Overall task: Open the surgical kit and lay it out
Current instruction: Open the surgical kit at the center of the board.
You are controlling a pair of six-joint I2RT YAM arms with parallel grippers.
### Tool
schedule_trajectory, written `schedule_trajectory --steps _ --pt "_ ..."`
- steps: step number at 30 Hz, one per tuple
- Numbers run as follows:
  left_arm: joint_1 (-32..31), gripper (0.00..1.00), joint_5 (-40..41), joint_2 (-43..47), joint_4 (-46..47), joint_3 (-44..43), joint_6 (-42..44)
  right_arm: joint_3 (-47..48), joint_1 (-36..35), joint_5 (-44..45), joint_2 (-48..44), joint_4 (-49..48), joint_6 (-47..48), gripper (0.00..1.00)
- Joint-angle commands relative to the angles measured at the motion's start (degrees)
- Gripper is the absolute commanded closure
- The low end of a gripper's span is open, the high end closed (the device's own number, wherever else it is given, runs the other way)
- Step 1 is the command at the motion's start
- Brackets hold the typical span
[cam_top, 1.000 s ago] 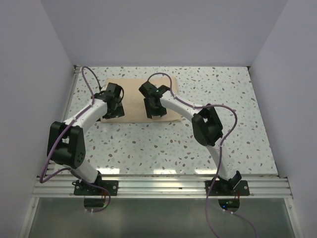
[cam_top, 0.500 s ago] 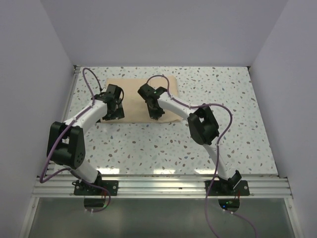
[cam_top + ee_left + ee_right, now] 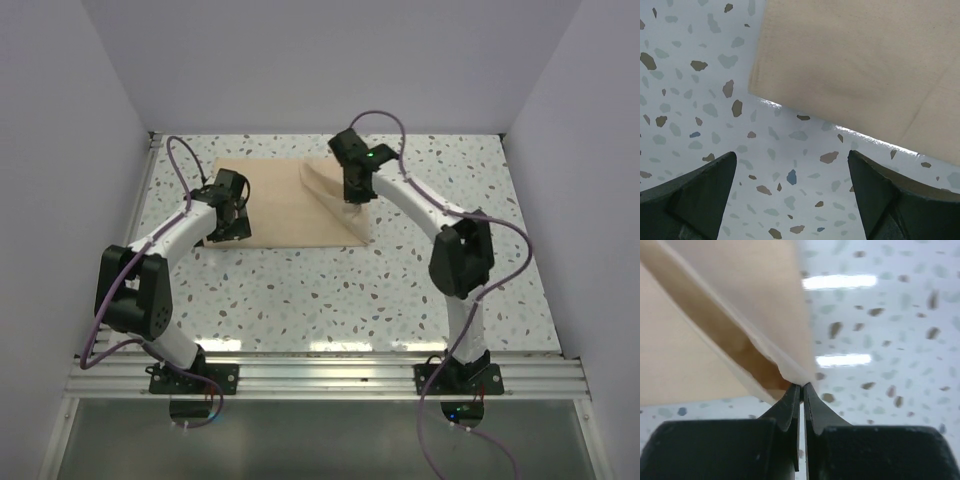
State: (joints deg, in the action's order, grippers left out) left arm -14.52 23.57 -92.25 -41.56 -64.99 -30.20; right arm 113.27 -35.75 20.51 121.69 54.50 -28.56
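Observation:
The surgical kit shows as a beige cloth wrap (image 3: 280,205) lying flat at the back of the speckled table. My right gripper (image 3: 351,199) is shut on the edge of one flap, which rises off the wrap as a raised fold. In the right wrist view the fingertips (image 3: 801,386) pinch that pale cloth edge (image 3: 740,295). My left gripper (image 3: 228,222) hovers open over the wrap's near left corner. In the left wrist view the corner of the cloth (image 3: 840,55) lies just ahead of the open left gripper (image 3: 792,187), with bare table between the fingers (image 3: 700,195).
Speckled tabletop (image 3: 450,220) stretches right of and in front of the wrap. Plain walls close in the left, back and right sides. A metal rail (image 3: 330,375) with both arm bases runs along the near edge.
My right gripper has shut on a flap of the cloth and carried it back and to the right, unfolding the wrap wider. The left arm has hardly moved.

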Motion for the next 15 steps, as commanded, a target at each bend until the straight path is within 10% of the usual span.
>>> schedule_trajectory --steps 1,11,12,13,15 --pt "0.55 0.04 0.77 -0.48 -0.89 -3.73 1.28 -8.31 8.66 6.9 -11.98 -0.61 0.16 1.0" --pt "0.46 0.05 0.6 -1.79 -4.31 -8.13 0.58 -30.83 18.69 8.31 -18.95 -4.49 0.61 0.99" --pt "0.37 0.05 0.42 -1.8 -4.58 -8.39 0.49 -31.01 19.04 8.4 -18.42 -3.71 0.17 0.78" --pt "0.37 0.06 0.42 -1.8 -5.02 -8.48 0.31 -30.92 19.31 8.75 -16.94 -3.35 0.08 0.31" --pt "0.11 0.06 0.42 -1.27 -5.37 -8.48 -0.04 -30.22 20.1 11.47 -15.7 -1.86 -0.01 0.04"
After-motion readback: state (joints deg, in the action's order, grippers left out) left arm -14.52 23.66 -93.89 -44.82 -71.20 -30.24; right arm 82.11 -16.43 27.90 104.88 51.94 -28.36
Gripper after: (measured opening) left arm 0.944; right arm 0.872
